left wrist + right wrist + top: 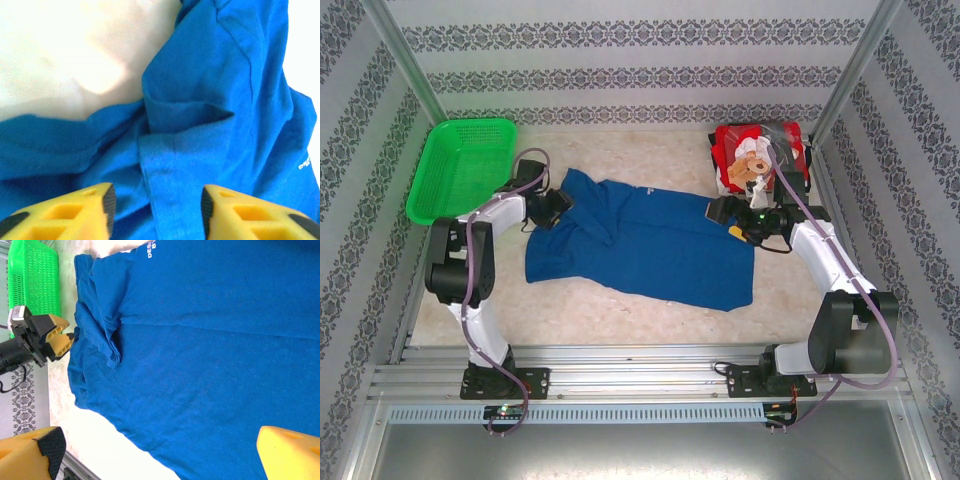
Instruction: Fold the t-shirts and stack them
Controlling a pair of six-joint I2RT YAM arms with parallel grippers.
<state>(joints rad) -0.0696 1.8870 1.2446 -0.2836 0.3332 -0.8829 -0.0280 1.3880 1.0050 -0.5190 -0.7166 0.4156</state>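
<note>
Blue t-shirt (660, 250) (bunched at frame left): left gripper (156, 202) part-spread, right gripper (157, 445) wide, both empty; folding may trap creases.

The overhead camera looks down from above and behind the near edge, taking in the whole table (620, 310). The left wrist view sits close above the blue t-shirt (225, 125). The right wrist view faces leftward across that same shirt from farther back, reaching the left gripper (69, 334).

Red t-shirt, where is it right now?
Top view: the red t-shirt lies at the far right corner of the table, just beyond the right gripper and the blue t-shirt spread mid-table.
</note>
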